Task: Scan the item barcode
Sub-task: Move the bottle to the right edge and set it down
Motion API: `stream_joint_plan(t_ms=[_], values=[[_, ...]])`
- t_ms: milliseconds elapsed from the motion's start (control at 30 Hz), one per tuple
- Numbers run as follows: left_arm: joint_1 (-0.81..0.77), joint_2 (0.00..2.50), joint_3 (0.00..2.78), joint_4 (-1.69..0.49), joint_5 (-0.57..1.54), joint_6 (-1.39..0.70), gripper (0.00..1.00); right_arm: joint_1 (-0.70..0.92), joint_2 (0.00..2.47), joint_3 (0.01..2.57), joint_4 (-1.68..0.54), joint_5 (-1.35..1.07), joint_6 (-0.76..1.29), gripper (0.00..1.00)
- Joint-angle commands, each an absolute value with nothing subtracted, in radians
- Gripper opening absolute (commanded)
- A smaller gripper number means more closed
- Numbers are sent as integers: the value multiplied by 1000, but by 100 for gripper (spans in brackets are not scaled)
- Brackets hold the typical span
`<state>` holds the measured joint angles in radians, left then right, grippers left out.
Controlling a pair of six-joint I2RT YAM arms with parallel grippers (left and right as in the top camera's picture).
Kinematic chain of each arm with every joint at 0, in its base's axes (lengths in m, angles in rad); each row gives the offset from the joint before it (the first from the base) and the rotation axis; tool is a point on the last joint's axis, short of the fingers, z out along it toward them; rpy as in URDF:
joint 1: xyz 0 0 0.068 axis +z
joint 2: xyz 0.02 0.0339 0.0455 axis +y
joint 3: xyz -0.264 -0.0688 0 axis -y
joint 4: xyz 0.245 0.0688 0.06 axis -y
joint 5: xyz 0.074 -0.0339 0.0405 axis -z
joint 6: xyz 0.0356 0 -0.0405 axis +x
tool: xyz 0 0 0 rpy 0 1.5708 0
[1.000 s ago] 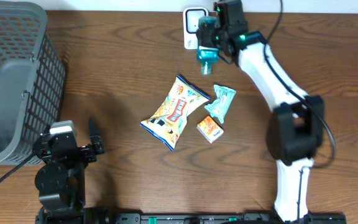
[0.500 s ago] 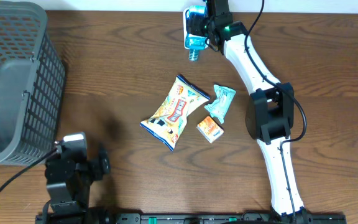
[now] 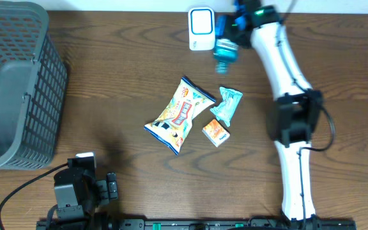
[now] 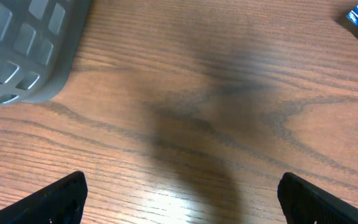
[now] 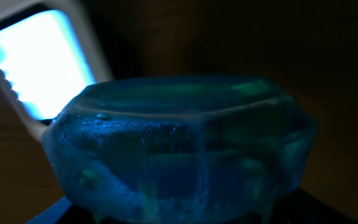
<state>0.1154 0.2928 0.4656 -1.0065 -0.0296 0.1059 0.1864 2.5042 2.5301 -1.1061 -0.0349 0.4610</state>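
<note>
One translucent blue bottle (image 3: 224, 50) (beside the scanner (image 3: 200, 29)) clenched in right jaws; left jaws released.

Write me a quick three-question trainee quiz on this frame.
1. True or false: the left gripper stands open.
2. What does the right gripper hold? A nothing, B blue bottle, C a mug.
3. Fill in: the bottle is held beside the white ____.
Key: 1 true; 2 B; 3 scanner.
</note>
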Motion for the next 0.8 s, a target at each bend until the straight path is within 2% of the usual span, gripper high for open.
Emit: stream_joint_plan(t_ms=[0,100,200,500,633,700,767], values=[[112,292,466,-1009,-35,115,98,75,2384,2584,-1202,208,447,56],[112,292,466,-1009,-35,115,98,-18,2389,2582,-1304,383,428,56],[112,292,466,-1009,-35,115,98,-129,2410,2561,-1373,459,429,55],[112,292,466,-1009,-35,115,98,-451,2449,2311,-1308,460,430,55],[112,292,466,-1009,-35,115,98,-569,2449,2254,-1266,337,429,46],[112,292,466,-1009,-35,115,98,-612,2449,2256,-1256,241,429,52],[112,292,466,-1009,-35,115,98,-657,2449,2268,-1258,178,428,68]])
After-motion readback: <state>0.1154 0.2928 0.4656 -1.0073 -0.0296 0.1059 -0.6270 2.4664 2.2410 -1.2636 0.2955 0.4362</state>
